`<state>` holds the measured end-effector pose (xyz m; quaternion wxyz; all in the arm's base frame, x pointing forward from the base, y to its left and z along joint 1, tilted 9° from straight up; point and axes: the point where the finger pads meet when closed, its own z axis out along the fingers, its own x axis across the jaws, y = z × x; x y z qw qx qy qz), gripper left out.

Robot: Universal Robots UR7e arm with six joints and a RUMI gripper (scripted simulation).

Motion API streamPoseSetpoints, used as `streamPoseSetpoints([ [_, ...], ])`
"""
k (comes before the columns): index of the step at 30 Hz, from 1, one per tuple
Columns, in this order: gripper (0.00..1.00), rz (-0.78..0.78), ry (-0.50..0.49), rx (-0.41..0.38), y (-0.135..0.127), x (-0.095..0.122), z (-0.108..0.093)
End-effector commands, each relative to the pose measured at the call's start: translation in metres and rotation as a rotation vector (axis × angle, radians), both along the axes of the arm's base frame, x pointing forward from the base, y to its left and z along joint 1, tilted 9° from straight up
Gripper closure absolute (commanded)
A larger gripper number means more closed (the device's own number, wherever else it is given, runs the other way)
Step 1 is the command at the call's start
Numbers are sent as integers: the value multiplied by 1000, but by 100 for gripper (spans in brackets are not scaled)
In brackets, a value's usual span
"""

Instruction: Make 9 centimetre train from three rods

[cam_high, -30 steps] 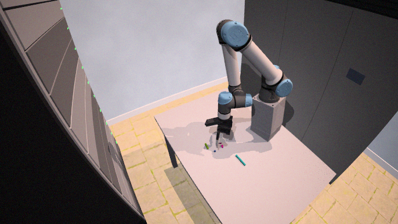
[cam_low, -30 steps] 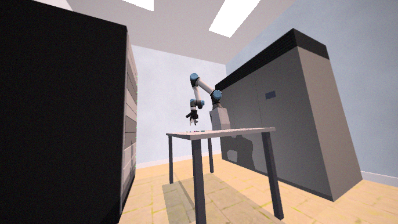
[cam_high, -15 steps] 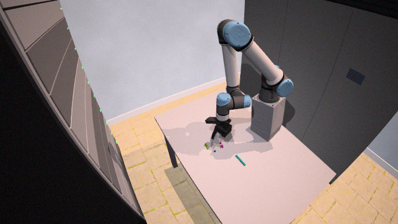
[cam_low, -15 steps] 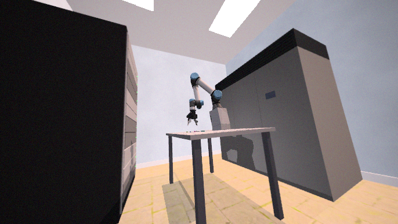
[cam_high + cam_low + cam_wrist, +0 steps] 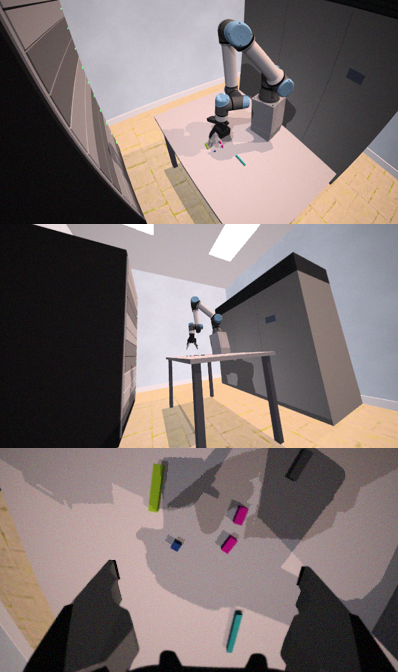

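The arm (image 5: pixel 230 67) rises from its base, folds at the elbow, and points the gripper (image 5: pixel 215 138) straight down, jaws wide apart, holding nothing.
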<state>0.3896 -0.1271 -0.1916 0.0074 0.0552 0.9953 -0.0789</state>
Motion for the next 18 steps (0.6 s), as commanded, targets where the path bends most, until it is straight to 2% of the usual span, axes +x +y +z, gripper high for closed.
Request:
streamPoseSetpoints([
  [1, 0, -51, -6, -2, 0, 1, 0],
  [18, 0, -57, -6, -2, 0, 2, 0],
])
